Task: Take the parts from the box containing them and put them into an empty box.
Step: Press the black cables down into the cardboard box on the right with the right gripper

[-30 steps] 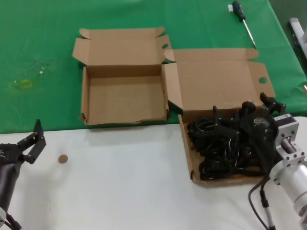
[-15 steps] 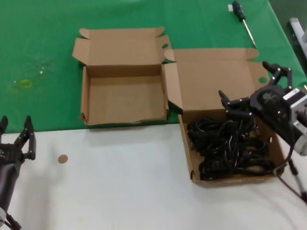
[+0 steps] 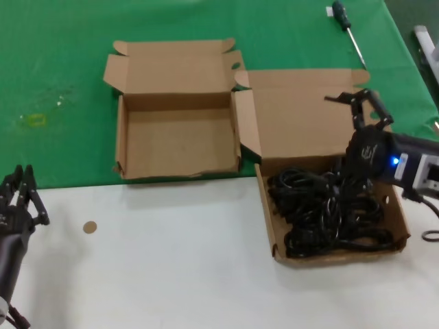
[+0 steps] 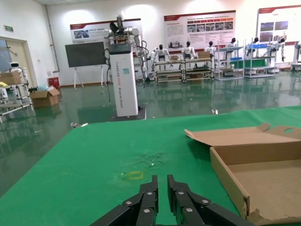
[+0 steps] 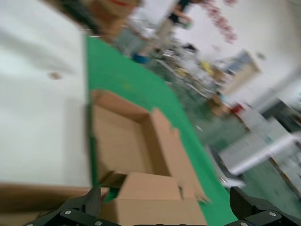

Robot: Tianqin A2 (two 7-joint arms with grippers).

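Right gripper [image 3: 355, 103]: fingers spread wide, held over the far edge of the larger box [image 3: 401, 216].
Left gripper [image 3: 20, 195]: closed, parked.
Power cords [image 3: 326, 209]: tangled there; judged limp, light, best pinched mid-bundle.
Smaller box [image 3: 121, 133]: bare.

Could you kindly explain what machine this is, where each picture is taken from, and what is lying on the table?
This is a two-armed robot. One picture comes from its head, looking down; the other two come from cameras on its wrists. On the table sit the empty box and, beside it, a wider box filled with black power cords. A screwdriver lies at the far edge. The right gripper hangs open above that box's raised lid, holding nothing. The left gripper waits shut at the table's left side, also holding nothing.
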